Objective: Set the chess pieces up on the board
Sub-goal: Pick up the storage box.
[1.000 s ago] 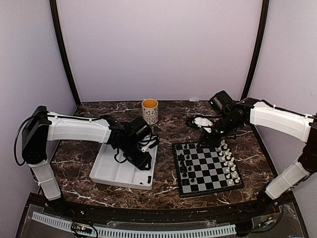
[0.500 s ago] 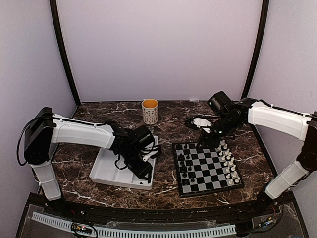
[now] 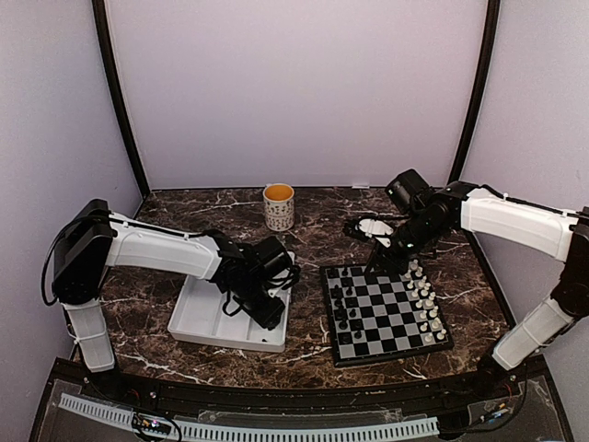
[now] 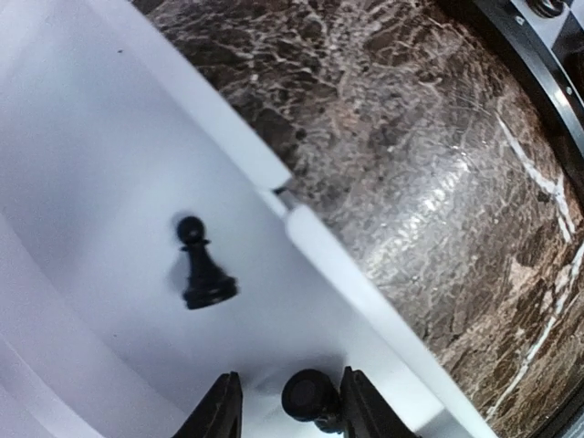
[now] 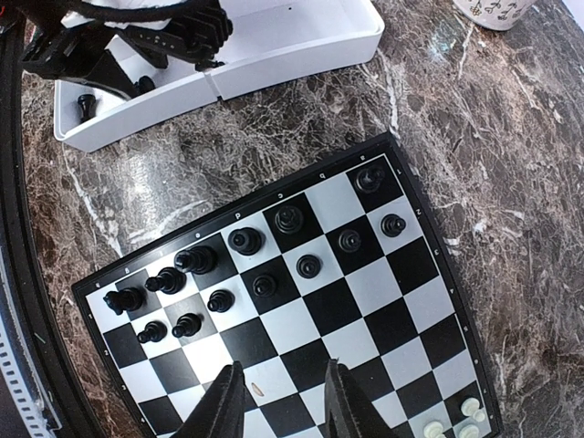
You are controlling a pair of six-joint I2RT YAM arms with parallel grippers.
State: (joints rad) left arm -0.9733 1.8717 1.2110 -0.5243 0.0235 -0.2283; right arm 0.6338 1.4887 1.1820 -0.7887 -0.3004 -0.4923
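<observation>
The board [image 3: 386, 308] lies right of centre, with black chess pieces [image 5: 246, 242] along its left side and white ones [image 3: 423, 295] along its right side. My left gripper [image 4: 292, 406] is down in the white tray [image 3: 207, 322], open. A black piece [image 4: 310, 397] stands between its fingers, touching the right finger and apart from the left one. A black pawn [image 4: 201, 269] lies on its side on the tray floor just ahead. My right gripper [image 5: 278, 401] hangs open over the board [image 5: 301, 301], empty, above squares with no piece on them.
A patterned mug [image 3: 279, 205] stands at the back centre. A small white object [image 3: 373, 226] lies on the marble behind the right arm. The tray wall [image 4: 310, 228] runs close to the right of the left gripper. The tray's right edge lies close to the board's left rim.
The left arm has lowered its gripper toward the tray floor. The right arm has barely moved.
</observation>
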